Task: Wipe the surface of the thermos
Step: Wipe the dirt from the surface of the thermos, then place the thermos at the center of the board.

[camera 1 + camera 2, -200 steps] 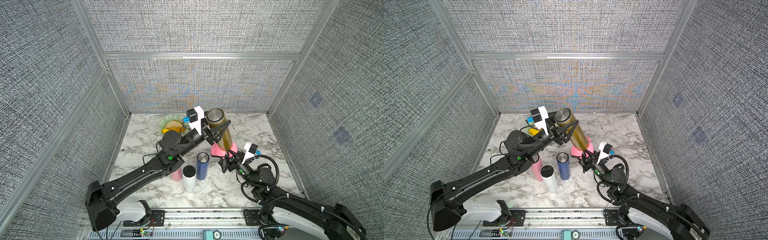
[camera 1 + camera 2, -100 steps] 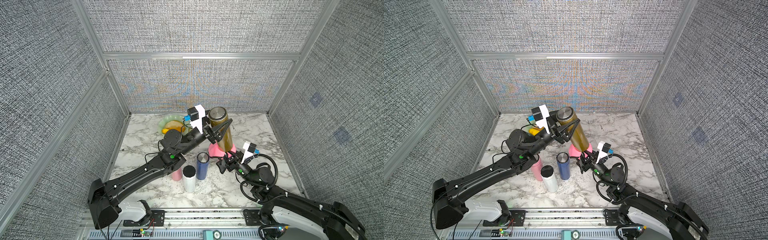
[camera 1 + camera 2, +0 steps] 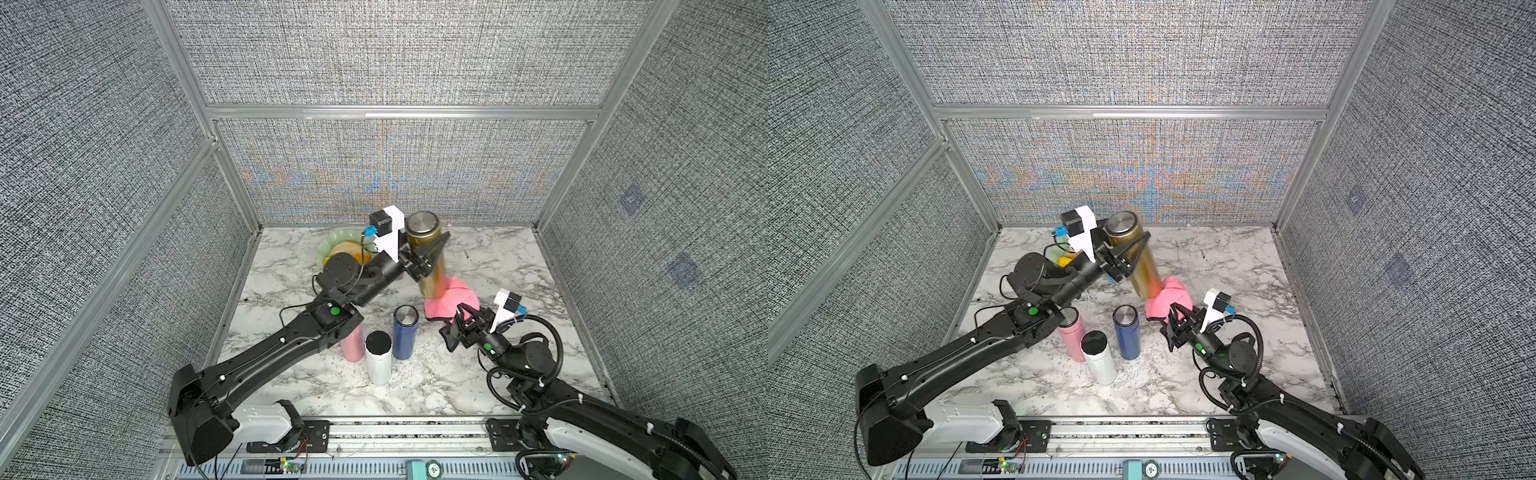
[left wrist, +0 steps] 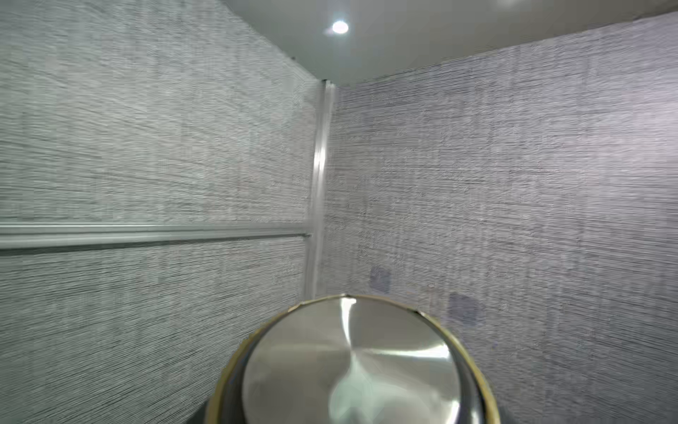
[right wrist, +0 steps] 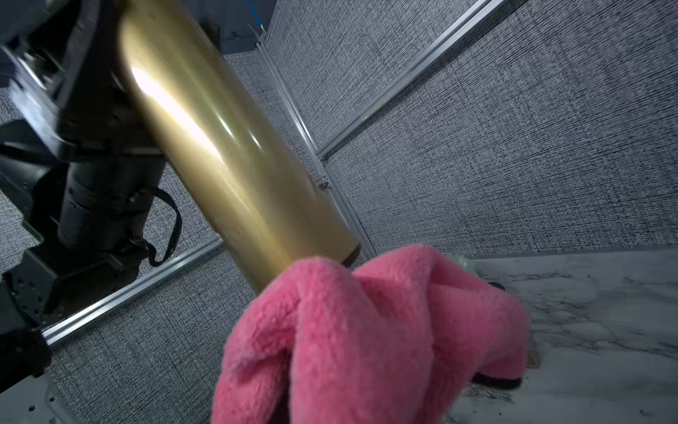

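Note:
A gold thermos [image 3: 432,270] [image 3: 1142,266] with a silver lid [image 4: 352,363] hangs tilted above the marble table. My left gripper [image 3: 428,249] [image 3: 1133,249] is shut on its upper body. A fluffy pink cloth [image 3: 451,297] [image 3: 1169,297] [image 5: 367,330] is bunched against the thermos's lower end [image 5: 286,235]. My right gripper [image 3: 463,316] [image 3: 1177,313] is shut on the cloth from the front right. In the right wrist view the cloth hides the fingers. The left wrist view shows only the lid and the walls.
A blue bottle [image 3: 405,336], a white bottle with a black cap [image 3: 378,361] and a pink bottle [image 3: 352,345] stand together just under my left forearm. A green bowl [image 3: 332,245] sits at the back left. Grey walls enclose the table.
The thermos has swung a little to the left and stands more upright. More of the pink cloth shows on its right side. Both grips are unchanged.

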Action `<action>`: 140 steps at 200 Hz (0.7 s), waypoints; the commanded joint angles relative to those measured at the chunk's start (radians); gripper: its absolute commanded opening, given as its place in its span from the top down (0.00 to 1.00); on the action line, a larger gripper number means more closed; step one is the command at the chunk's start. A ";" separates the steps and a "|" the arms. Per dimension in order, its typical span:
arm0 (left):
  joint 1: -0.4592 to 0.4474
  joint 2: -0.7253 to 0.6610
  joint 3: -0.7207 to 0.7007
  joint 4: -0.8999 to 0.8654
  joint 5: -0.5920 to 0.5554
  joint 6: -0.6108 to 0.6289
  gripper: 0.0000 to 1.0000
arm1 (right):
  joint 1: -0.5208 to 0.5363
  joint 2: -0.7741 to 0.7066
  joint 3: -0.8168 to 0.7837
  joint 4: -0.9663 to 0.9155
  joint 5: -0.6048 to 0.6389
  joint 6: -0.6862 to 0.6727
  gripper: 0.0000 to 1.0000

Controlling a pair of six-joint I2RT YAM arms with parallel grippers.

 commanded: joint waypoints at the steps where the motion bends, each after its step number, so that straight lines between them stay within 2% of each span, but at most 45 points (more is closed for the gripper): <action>1: 0.077 -0.088 -0.057 -0.009 -0.145 0.047 1.00 | -0.015 -0.059 -0.014 -0.046 0.105 0.008 1.00; 30: 0.184 -0.181 -0.143 -0.031 -0.259 0.060 1.00 | -0.030 -0.149 0.014 -0.280 0.247 -0.062 1.00; 56: 0.224 -0.227 -0.262 0.012 -0.463 0.119 1.00 | -0.066 -0.174 0.057 -0.478 0.365 -0.113 1.00; 113: 0.344 -0.270 -0.447 0.137 -0.737 0.231 1.00 | -0.144 -0.177 0.106 -0.691 0.615 -0.248 1.00; 140: 0.397 -0.246 -0.560 0.369 -0.822 0.311 1.00 | -0.190 -0.120 0.103 -0.694 0.742 -0.285 1.00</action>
